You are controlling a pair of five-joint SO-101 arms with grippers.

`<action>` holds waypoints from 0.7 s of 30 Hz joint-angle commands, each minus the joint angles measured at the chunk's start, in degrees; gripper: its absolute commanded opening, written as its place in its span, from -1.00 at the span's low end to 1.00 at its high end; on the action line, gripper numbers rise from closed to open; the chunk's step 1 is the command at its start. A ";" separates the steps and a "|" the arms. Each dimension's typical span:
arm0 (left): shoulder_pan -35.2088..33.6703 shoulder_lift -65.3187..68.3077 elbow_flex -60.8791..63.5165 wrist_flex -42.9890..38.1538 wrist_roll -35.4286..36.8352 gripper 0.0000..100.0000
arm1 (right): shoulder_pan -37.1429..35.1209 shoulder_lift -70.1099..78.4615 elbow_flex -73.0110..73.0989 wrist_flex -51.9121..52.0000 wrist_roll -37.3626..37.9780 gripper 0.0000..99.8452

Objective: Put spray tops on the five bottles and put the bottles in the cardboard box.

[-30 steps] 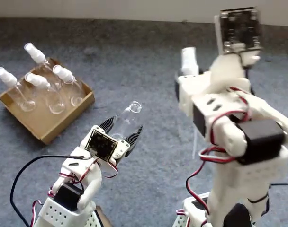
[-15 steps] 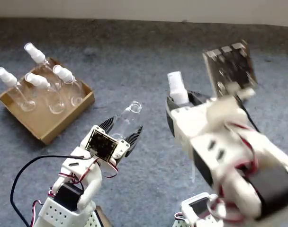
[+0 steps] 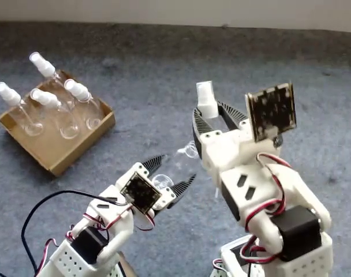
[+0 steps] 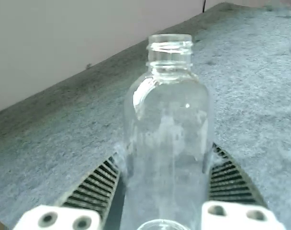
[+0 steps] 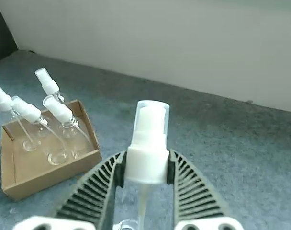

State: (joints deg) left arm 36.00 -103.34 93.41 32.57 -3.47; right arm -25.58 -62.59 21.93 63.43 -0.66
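**Item, fifth bottle** (image 4: 167,143): clear, uncapped, with its threaded neck open. We record it clamped by its lower body between the ribbed fingers of the left gripper (image 4: 164,153) and held off the table. In the high view its long axis slants from those jaws up toward the right arm, mouth leading.

**Item, spray top** (image 5: 148,143): white, under a clear overcap. We find it pinched at its collar by the right gripper (image 5: 147,165), whose jaws are closed on it from both sides. Its head stands out past the fingertips, and its thin dip tube (image 5: 142,201) runs back between the fingers.

**Relation:** in the high view the bottle's mouth lies just beside the right gripper's body, on the tube side of the spray top rather than the head side. We judge that the coming move turns on bringing the tube's free end to that mouth. The two long axes are not yet in one line, and we cannot tell where the tube's tip sits against the neck. The right arm carries the part to be inserted and the left arm the receiver; the two are close together.

**Item, cardboard box** (image 3: 83,144): well apart, on the left arm's side. It holds four capped bottles (image 3: 48,98), leaning, with their spray heads jutting past its rim. We reckon four of five are done.

**Item, table** (image 3: 135,63): grey, with a carpet-like covering.
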 commanded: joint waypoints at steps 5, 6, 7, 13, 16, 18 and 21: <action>5.49 -0.84 2.68 0.18 -0.35 -0.85 | 9.63 -9.63 8.22 -11.12 0.44 -0.90; 5.76 -0.84 2.95 0.18 -0.35 -0.85 | 10.15 -10.07 8.48 -11.38 0.35 -0.90; 5.76 -0.84 3.12 0.18 -0.26 -0.85 | 10.59 -10.42 8.48 -11.82 0.35 -0.90; 5.76 -0.84 3.38 0.09 -0.26 -0.85 | 10.42 -11.12 8.57 -14.29 -0.53 -0.90; 5.76 -0.92 3.30 0.09 -0.18 -0.85 | 10.68 -11.21 8.66 -16.04 -8.97 -0.90; 5.76 -0.92 3.30 0.09 -0.18 -0.85 | 10.68 -11.21 8.84 -17.27 -14.07 -0.90; 5.76 -0.92 3.21 0.09 -0.18 -0.85 | 10.59 -11.21 8.84 -17.36 -15.03 -0.90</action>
State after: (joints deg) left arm 40.75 -103.34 95.87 32.57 -3.47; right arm -15.74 -73.76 30.99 47.87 -14.11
